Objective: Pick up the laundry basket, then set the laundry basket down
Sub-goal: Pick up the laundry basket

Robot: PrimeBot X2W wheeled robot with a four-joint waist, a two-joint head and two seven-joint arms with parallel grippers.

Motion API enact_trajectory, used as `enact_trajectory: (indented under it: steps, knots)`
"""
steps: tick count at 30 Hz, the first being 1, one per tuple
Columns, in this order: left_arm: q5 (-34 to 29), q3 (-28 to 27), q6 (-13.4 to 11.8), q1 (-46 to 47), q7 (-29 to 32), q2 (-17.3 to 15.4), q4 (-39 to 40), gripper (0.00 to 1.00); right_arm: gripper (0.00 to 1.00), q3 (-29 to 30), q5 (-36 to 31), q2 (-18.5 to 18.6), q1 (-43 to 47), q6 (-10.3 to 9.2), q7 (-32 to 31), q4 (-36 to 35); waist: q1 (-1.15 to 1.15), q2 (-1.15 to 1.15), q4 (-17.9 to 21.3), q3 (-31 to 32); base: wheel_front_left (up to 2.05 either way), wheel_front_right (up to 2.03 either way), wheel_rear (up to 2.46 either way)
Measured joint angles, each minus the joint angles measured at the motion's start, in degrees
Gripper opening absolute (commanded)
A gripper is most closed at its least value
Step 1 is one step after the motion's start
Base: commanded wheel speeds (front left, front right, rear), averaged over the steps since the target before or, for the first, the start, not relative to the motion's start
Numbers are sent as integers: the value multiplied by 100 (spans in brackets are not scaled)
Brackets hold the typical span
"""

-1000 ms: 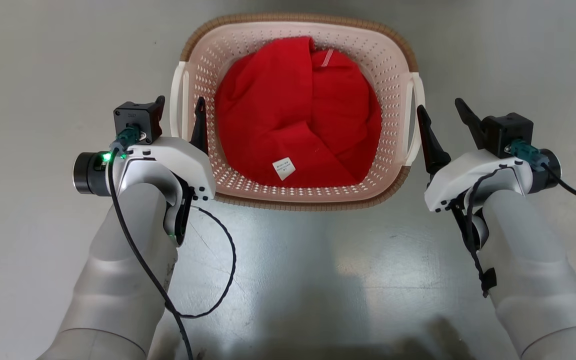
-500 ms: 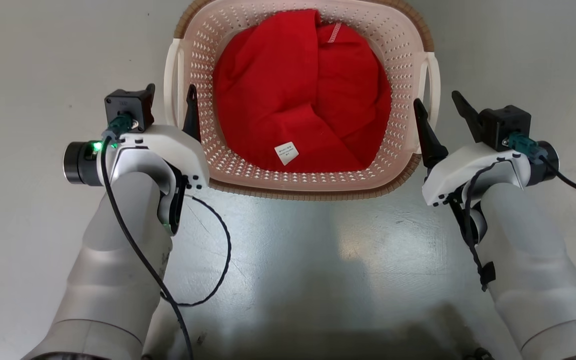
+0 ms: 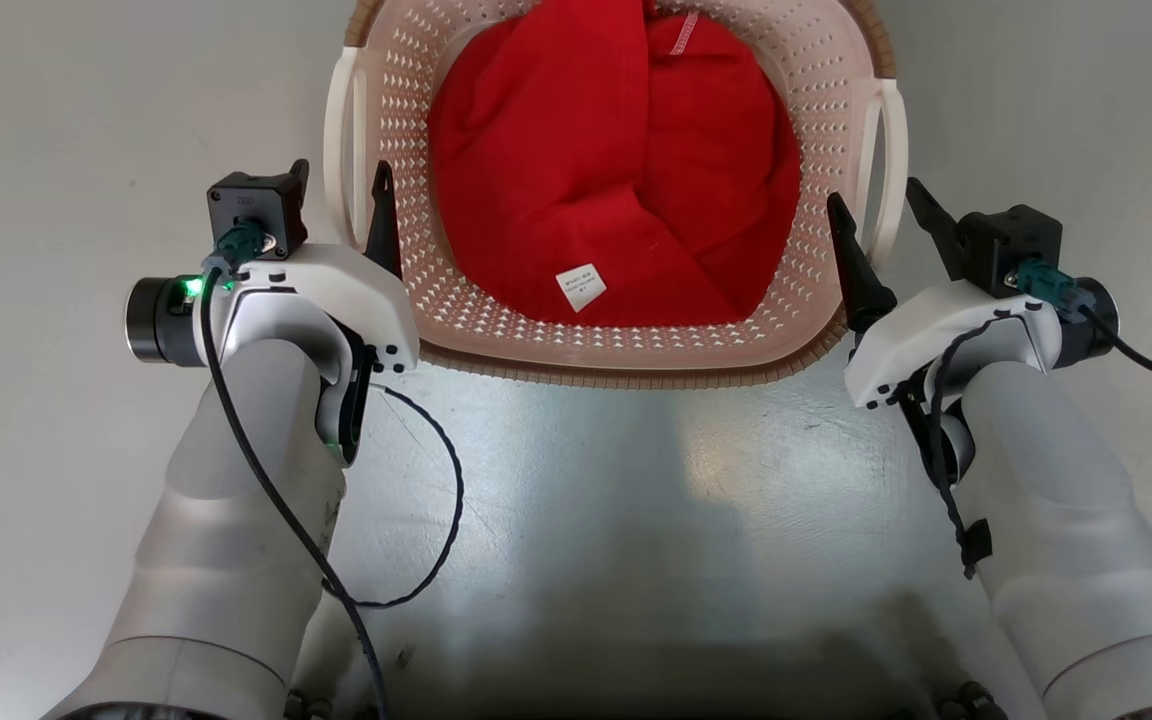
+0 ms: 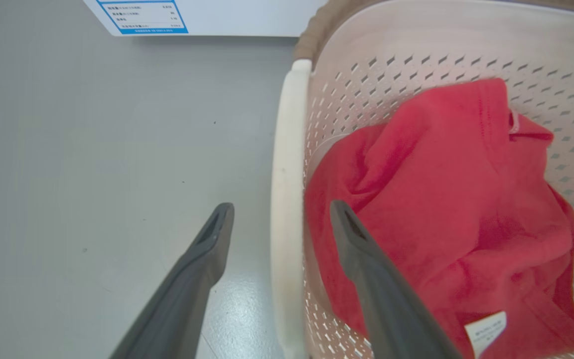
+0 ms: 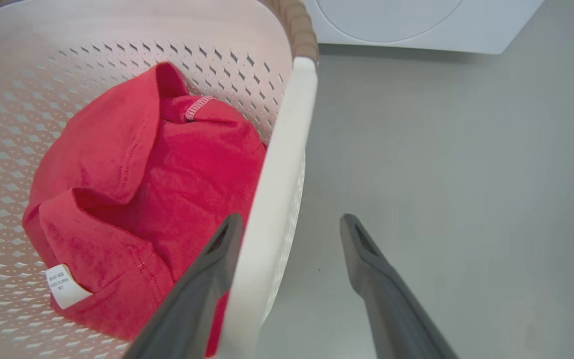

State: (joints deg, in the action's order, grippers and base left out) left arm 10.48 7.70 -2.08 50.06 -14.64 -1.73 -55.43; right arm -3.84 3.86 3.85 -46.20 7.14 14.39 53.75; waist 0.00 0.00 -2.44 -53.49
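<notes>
The grey floor (image 3: pixel 586 520) spreads under me, and a white washer (image 5: pixel 416 25) stands beyond. The laundry basket (image 3: pixel 636 345) sits straight ahead between my arms, with a red garment (image 3: pixel 616 160) bunched inside. My left gripper (image 3: pixel 341 170) straddles the left white handle (image 4: pixel 287 149), one finger inside the basket and one outside, jaws spread. My right gripper (image 3: pixel 872 190) straddles the right handle (image 5: pixel 287 149) the same way, also spread and not clamped. A small white care label (image 3: pixel 581 288) lies on the garment.
</notes>
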Motion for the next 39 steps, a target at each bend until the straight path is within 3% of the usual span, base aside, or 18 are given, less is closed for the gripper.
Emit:
enact_trajectory:
  steps: [21,26,27,28,29,30,39]
  knots:
    - [15,16,0,104,0,30,125,100,100,-146,152,14,-110,0,1,8,0,0,-64,-168,0,0,0]
    - [40,114,-144,129,-8,31,80,100,100,-233,261,16,-110,0,1,-1,0,0,-66,-188,0,0,0]
    - [71,144,-143,132,-7,33,56,100,87,-250,297,16,-110,0,1,7,0,0,-69,-194,0,0,0]
    - [82,177,-140,137,-7,33,45,88,24,-264,360,18,-110,0,1,23,0,0,-75,-201,0,0,0]
    - [118,192,-133,146,-7,32,46,30,0,-291,409,18,-110,0,1,36,0,0,-76,-208,0,0,0]
    - [171,214,-80,159,-7,32,47,0,0,-337,439,19,-112,0,1,69,0,0,-73,-214,0,0,0]
    - [480,487,-27,166,0,54,-4,0,0,-604,992,57,-107,-19,23,130,0,0,-45,-57,0,0,0]
